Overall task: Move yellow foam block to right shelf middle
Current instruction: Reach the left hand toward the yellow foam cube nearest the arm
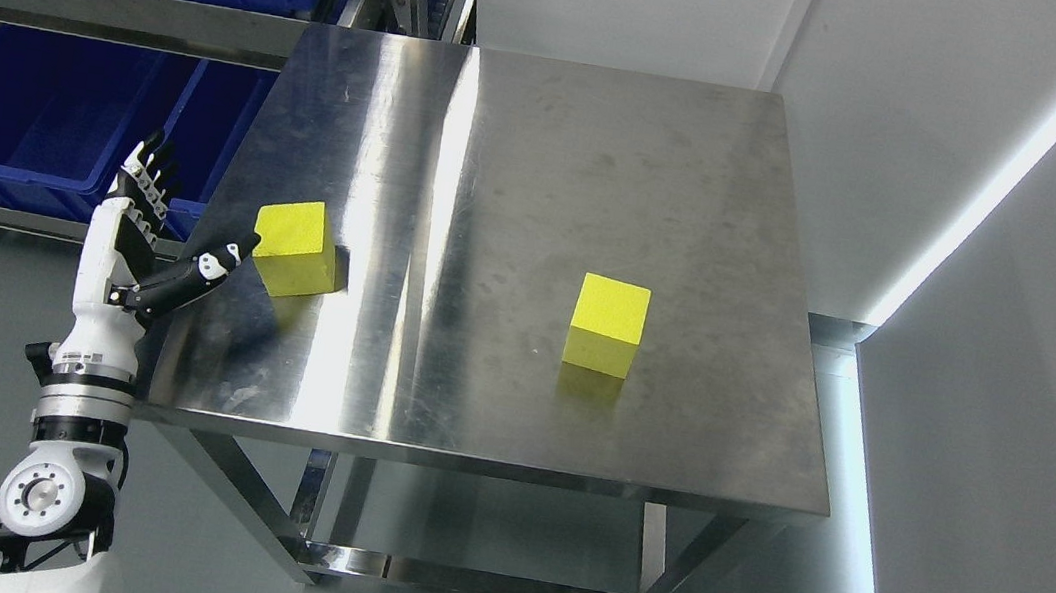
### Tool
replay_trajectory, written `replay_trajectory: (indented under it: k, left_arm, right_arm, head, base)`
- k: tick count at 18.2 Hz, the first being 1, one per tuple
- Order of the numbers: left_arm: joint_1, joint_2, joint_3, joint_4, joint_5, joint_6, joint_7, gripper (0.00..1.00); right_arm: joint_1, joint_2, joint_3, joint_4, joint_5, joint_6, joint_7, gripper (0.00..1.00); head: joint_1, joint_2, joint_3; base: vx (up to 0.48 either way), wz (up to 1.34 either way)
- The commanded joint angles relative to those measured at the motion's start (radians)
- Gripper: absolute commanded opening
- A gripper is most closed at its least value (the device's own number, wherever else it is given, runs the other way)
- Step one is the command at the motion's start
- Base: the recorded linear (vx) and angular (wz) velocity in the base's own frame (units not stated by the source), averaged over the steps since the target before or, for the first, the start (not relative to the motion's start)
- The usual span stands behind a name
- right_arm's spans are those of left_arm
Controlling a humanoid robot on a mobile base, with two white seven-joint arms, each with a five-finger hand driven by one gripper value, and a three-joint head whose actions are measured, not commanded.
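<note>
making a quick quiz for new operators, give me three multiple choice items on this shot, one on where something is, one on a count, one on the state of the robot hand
1. Where is the foam block nearest the left robot hand?
A. near the table's left edge
B. on the lower rail under the table
C. inside a blue bin

2. How many yellow foam blocks lie on the steel table?
A. one
B. two
C. three

3. What state is the left robot hand in?
A. closed around a block
B. open, holding nothing
C. flat on the floor

Answers:
1 A, the left block sits by the left edge, just past the thumb.
2 B, it and the right block are the only ones.
3 B, fingers point up, thumb stretched toward the block.
</note>
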Motion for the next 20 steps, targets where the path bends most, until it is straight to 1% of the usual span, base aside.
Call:
replay_trajectory:
  k: [1, 5, 10, 14, 20]
  left_arm:
    - [0.007, 0.017, -0.033, -0.015, 0.005, -0.009, -0.002, 1.0]
    - [0.008, 0.017, -0.064, -0.043, 0.006, -0.011, -0.003, 1.0]
    - [0.01, 0.017, -0.104, -0.04, 0.012, 0.001, -0.005, 1.0]
    - [-0.005, 0.017, -0.133, -0.024, 0.011, 0.083, -0.003, 1.0]
    - [-0.073, 0.017, -0.142, 0.054, 0.009, 0.1, -0.019, 1.0]
  right_arm:
    - [0.0, -0.017, -0.006, -0.017, 0.002, -0.001, 0.0, 1.0]
    - [0.0, -0.017, -0.006, -0.017, 0.003, -0.001, 0.0, 1.0]
    - [0.0, -0.017, -0.008, -0.017, 0.003, -0.001, 0.0, 1.0]
    - [0.0, -0.017, -0.008, -0.017, 0.003, -0.001, 0.0, 1.0]
    - [0.0, -0.017, -0.006, -0.017, 0.003, -0.001, 0.0, 1.0]
  head:
    - [0.0, 0.0, 0.0]
    - [0.0, 0.0, 0.0]
    - [0.0, 0.0, 0.0]
    - [0.0, 0.0, 0.0]
    - [0.0, 0.0, 0.0]
  base:
    - [0.0, 0.0]
    - [0.0, 0.0]
    - [0.0, 0.0]
    - [0.0, 0.0]
    - [0.0, 0.0]
